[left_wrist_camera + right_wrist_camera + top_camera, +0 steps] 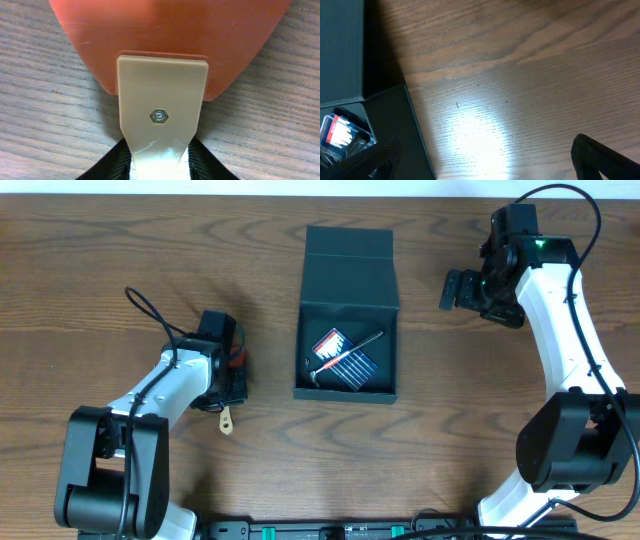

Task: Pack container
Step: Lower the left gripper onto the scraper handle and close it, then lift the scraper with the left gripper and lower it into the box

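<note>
- We see the left pincer [159, 167] closing on a scraper [165, 45]. Its black fingers [107, 169] stand at both edges of the beige handle, and the orange blade spreads out beyond them, flat against the wooden table [120, 250].
- From overhead, the beige handle end sticks out of this pincer towards 6 o'clock.
- The right pincer [452, 290] stands open and holds nothing. In its wrist view one dark finger [605, 160] sits at the lower right, the other is a blur at the lower left, and bare wood lies between them.
- The container [348, 275] sits at the table's centre, between the two arms. It is at 3 o'clock from the left pincer and about 8 o'clock from the right one, and it touches neither.
- Its lid is thrown back, so the opened container has its long axis running 12 to 6 o'clock. The hinge is on the tray's 12 o'clock side and the mouth faces up.
- In the tray lie a small hammer [350, 351], set slantwise from 8 to 2 o'clock, a red-and-white card [330, 340] and a dark pack with light stripes [360, 370].
- We cannot tell what the pack holds.
</note>
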Controlling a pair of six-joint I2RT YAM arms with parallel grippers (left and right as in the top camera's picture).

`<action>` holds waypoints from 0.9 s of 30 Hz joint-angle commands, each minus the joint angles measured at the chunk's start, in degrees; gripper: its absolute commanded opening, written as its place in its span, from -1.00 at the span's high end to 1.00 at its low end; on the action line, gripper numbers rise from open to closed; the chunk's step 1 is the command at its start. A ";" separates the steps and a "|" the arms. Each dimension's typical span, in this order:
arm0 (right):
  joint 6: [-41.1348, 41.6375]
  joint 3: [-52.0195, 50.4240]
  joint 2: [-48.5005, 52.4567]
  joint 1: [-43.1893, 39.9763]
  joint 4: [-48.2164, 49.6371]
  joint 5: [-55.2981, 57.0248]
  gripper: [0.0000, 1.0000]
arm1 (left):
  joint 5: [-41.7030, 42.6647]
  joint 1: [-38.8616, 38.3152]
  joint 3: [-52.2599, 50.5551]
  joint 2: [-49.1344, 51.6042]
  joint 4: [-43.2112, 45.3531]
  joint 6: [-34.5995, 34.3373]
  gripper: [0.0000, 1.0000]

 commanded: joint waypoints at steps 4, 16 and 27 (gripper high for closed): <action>-0.50 -0.24 -0.13 0.37 -0.20 -0.04 -0.98 | -0.35 -0.07 -0.39 1.99 -0.24 -0.13 0.53; -0.50 -0.24 -0.13 0.37 -0.20 -0.04 -0.98 | -0.35 -0.07 -0.39 1.97 -0.37 -0.11 0.89; -0.50 -0.24 -0.13 0.37 -0.20 -0.04 -0.99 | -0.37 -0.07 2.51 -5.01 -3.15 -0.11 0.89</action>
